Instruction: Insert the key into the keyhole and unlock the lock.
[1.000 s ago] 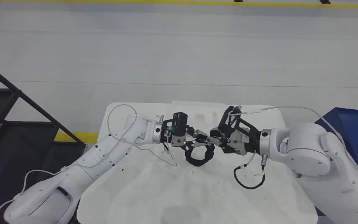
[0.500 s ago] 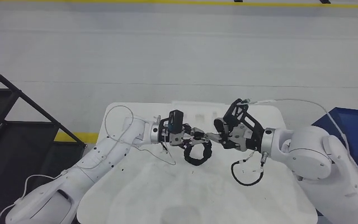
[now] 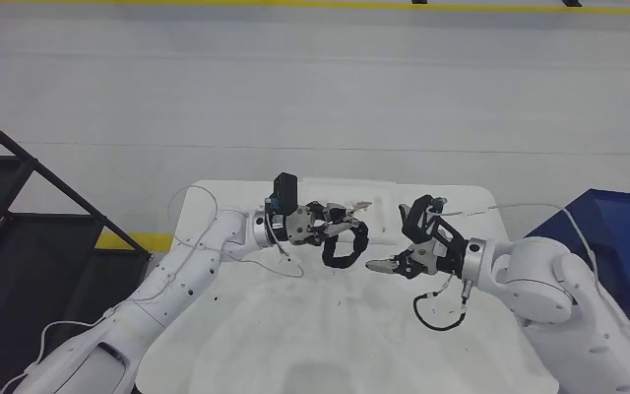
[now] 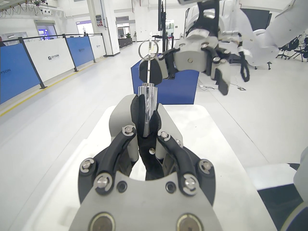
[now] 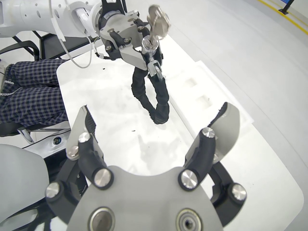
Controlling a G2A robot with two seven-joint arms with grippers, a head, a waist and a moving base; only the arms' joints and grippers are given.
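Observation:
My left gripper is shut on the lock, a chrome cylinder whose black cable loop hangs below it above the table. The key sticks in the keyhole at the cylinder's end, with its ring and a spare key dangling. In the right wrist view the lock, the key and the loop are held up by the left gripper. My right gripper is open and holds nothing, a short way off the key; the left wrist view shows this right gripper beyond the key.
The white table lies under both arms. A white foam tray with small square pockets sits at the table's far side. A black wire coil hangs from the right arm.
My right gripper has let go at the key and drawn back from the lock, now open. The left gripper has carried the lock, key in place, a little away from it.

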